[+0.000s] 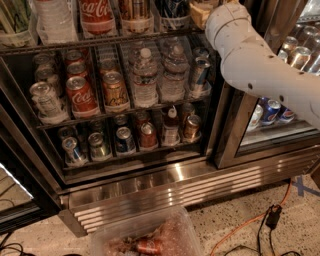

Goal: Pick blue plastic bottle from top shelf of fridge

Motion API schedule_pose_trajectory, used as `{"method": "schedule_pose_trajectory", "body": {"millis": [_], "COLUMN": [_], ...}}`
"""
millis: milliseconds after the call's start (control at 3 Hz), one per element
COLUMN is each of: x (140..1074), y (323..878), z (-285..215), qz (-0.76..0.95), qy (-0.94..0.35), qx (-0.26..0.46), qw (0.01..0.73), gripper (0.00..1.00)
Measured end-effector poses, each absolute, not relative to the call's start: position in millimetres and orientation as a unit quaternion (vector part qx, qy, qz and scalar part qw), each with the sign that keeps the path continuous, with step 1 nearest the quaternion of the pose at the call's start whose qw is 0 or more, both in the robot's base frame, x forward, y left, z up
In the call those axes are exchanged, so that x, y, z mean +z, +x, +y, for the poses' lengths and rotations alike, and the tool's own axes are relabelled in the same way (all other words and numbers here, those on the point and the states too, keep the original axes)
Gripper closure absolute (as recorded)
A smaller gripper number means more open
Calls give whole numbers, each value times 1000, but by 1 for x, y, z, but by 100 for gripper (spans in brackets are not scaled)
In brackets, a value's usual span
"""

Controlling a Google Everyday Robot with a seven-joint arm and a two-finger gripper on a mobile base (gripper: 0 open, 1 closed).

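The fridge [165,187] stands open in front of me. Its top shelf [100,42] runs along the top of the view, so only the lower parts of its bottles show. A dark bottle with a blue label [172,9] stands there, right of an amber bottle [134,10] and the red Coca-Cola bottle [96,12]; its printed panel is cut off. My white arm [250,60] reaches up from the right to the shelf's right end, beside a tan object [200,12]. The gripper is beyond the top edge, out of view.
Wire racks below hold cans [80,95] and clear water bottles [145,77], with smaller cans [125,140] lower down. The closed right glass door [270,112] shows more cans. A clear plastic bin [150,235] and an orange cable [250,220] lie on the floor.
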State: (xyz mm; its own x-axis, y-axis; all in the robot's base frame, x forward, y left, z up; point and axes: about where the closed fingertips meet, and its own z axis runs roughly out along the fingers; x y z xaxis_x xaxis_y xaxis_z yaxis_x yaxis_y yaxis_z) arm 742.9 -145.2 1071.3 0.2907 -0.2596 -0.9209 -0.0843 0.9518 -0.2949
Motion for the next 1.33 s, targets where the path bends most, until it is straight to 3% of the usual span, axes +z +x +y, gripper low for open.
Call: {"method": "schedule_pose_trajectory", "body": {"millis": [667, 1000, 1333], "x": [1071, 1073, 1074], "y": [746, 746, 746], "z": [-145, -144, -144], "qz": [595, 596, 596], "qy": [-147, -147, -147], "qx": [-57, -57, -57], "qw": [788, 787, 787], "gripper": [91, 100, 100]}}
